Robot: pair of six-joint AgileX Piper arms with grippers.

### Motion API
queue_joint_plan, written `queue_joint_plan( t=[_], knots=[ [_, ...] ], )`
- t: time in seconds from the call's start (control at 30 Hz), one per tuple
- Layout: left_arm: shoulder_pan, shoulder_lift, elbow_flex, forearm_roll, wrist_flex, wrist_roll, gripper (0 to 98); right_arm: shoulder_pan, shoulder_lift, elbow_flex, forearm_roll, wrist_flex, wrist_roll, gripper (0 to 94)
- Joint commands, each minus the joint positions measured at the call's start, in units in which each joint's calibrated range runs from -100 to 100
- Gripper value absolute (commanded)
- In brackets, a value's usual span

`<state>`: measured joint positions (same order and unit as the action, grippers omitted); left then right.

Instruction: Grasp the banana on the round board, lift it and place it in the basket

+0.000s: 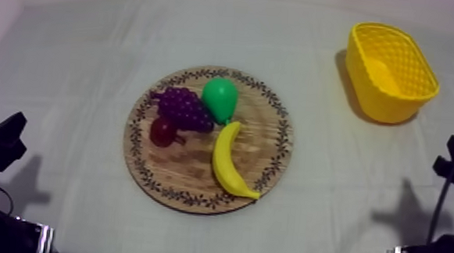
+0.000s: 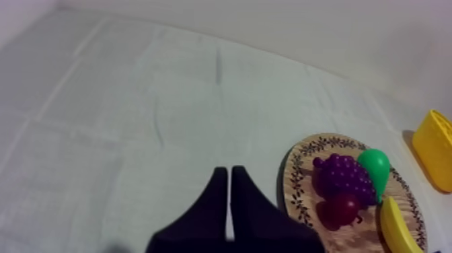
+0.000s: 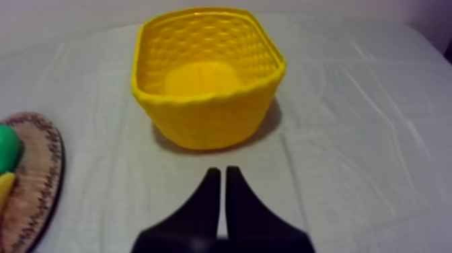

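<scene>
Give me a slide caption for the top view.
Banana, grapes, pear and small red fruit on the wooden board; yellow basket stands apart, upper right.

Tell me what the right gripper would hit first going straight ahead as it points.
Probably the basket: its near wall lies straight ahead of the right gripper, with bare cloth between.

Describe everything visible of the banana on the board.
The banana is a yellow, smooth, plastic-looking toy, gently curved and whole. It lies flat on the round wooden board, on the half nearer the yellow basket, one end close by the pear, its pointed tip at the patterned rim. Nothing grips it.
</scene>
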<state>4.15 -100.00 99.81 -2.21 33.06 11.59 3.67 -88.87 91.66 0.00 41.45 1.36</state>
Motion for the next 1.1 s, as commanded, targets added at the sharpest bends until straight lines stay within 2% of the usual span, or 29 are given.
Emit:
queue_joint_plan(
  t=[0.0, 0.17, 0.53, 0.77, 1.07],
  knots=[
    [0.0, 0.0, 0.0, 0.04, 0.0, 0.0, 0.1, -1.3, 7.6, -9.5, 0.0, 1.9, -1.9, 0.9],
    [0.0, 0.0, 0.0, 0.04, 0.0, 0.0, 0.1, -4.9, 18.7, -25.2, -0.2, 7.0, -4.5, 1.0],
    [0.0, 0.0, 0.0, 0.04, 0.0, 0.0, 0.1, -18.8, 31.9, -46.1, 3.0, 15.3, -12.0, 1.0],
    [0.0, 0.0, 0.0, 0.04, 0.0, 0.0, 0.1, -25.1, 40.3, -51.9, 2.4, 16.5, -14.8, 1.1],
    [0.0, 0.0, 0.0, 0.04, 0.0, 0.0, 0.1, -34.6, 48.3, -53.0, 4.1, 16.0, -21.3, 1.3]
  ],
)
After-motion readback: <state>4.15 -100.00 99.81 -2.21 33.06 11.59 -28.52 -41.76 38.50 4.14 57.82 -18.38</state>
